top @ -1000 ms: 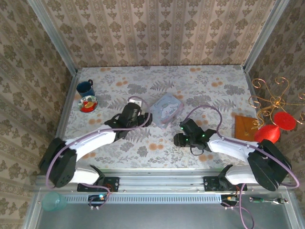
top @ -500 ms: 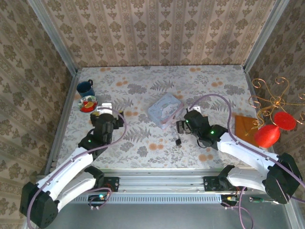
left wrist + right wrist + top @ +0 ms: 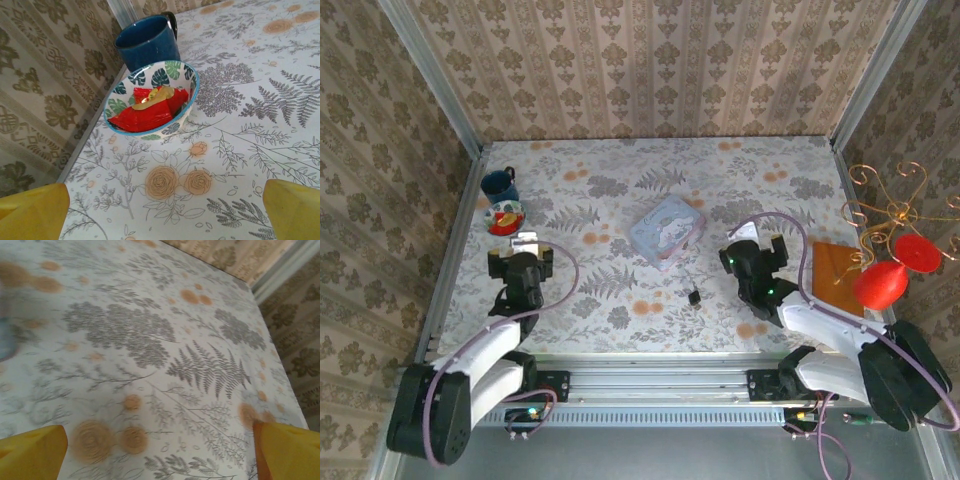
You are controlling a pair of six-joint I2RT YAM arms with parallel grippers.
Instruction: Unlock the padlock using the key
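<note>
The padlock is a tiny dark block lying by itself on the flowered tablecloth, just in front of the tin. I cannot make out the key. My left gripper hangs at the left side near the bowl, far from the padlock. It is open, with its yellow fingertips spread wide over bare cloth around the left gripper's midpoint. My right gripper is to the right of the padlock and a little behind it. The right gripper is open too, with nothing between its fingertips.
A pale blue-grey tin sits mid-table. A leaf-patterned bowl of red wrappers and a blue mug stand by the left wall. A brown board, red objects and a gold wire stand crowd the right edge.
Both arms have drawn back from the table's middle, left to the left side, right to the right. Both grippers opened. The padlock now lies alone on the cloth.
</note>
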